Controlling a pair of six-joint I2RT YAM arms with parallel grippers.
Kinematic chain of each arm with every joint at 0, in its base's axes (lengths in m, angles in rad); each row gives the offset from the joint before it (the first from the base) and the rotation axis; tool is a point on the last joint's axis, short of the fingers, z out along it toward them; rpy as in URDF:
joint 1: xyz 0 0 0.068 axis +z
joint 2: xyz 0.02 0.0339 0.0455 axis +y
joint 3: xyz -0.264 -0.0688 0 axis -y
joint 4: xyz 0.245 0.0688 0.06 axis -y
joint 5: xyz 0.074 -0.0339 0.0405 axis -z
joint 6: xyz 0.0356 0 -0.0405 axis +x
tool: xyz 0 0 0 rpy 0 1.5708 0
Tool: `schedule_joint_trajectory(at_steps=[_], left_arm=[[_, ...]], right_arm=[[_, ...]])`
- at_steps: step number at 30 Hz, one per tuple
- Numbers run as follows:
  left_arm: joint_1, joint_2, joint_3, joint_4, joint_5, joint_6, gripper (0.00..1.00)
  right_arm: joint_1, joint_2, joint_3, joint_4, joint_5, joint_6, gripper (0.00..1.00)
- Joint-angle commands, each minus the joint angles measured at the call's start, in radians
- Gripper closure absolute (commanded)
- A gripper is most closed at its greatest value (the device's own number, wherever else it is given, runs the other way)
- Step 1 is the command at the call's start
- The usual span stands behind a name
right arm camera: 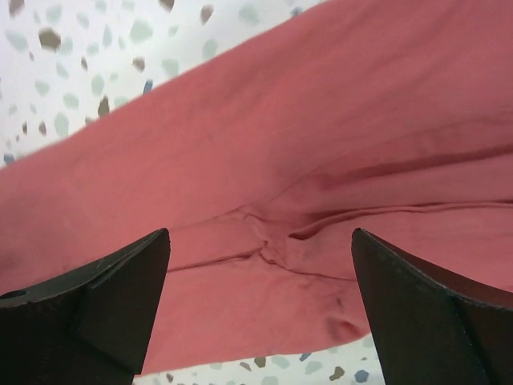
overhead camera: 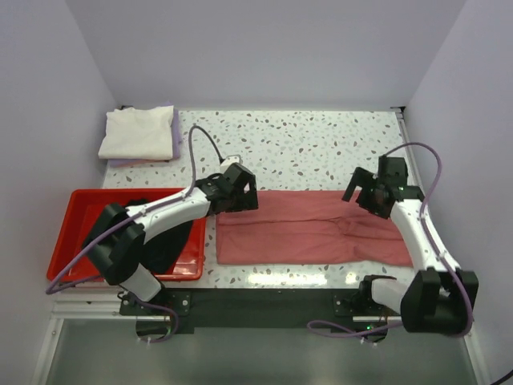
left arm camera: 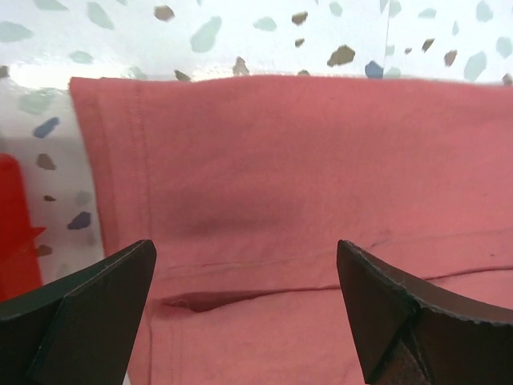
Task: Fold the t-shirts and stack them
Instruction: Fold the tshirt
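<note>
A dusty red t-shirt lies folded into a long strip across the near half of the table; it also shows in the left wrist view and in the right wrist view. My left gripper is open and empty, hovering over the strip's far left end. My right gripper is open and empty, above the strip's far right part. A folded cream-white shirt rests on a pale lavender one at the far left corner. A black shirt lies in the red tray.
The red plastic tray sits at the near left, close to the strip's left end; its edge shows in the left wrist view. White walls enclose the speckled table at the back and both sides.
</note>
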State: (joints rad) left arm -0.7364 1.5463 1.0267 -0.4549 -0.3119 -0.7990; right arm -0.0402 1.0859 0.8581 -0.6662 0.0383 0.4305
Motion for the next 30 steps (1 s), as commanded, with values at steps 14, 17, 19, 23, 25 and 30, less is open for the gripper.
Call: schedule_joint_trajectory(at_steps=[14, 17, 19, 23, 25, 30], left_arm=[[-0.008, 0.149, -0.045, 0.117, 0.088, 0.020, 0.00], [-0.008, 0.161, -0.043, 0.108, 0.086, 0.021, 0.00], [-0.008, 0.161, -0.043, 0.104, 0.083, 0.020, 0.00], [-0.009, 0.159, -0.042, 0.101, 0.080, 0.020, 0.00], [-0.008, 0.163, -0.037, 0.093, 0.071, 0.020, 0.00], [-0.009, 0.169, -0.024, 0.078, 0.057, 0.020, 0.00]], right_arm=[[0.019, 0.270, -0.135, 0.110, -0.311, -0.079, 0.01], [0.023, 0.247, -0.189, 0.090, -0.388, -0.082, 0.01], [0.025, 0.177, -0.220, 0.060, -0.406, -0.070, 0.01], [0.033, -0.001, -0.257, -0.024, -0.434, -0.018, 0.01], [0.033, -0.062, -0.258, -0.071, -0.431, -0.015, 0.01], [0.033, -0.191, -0.222, -0.190, -0.440, -0.027, 0.01]])
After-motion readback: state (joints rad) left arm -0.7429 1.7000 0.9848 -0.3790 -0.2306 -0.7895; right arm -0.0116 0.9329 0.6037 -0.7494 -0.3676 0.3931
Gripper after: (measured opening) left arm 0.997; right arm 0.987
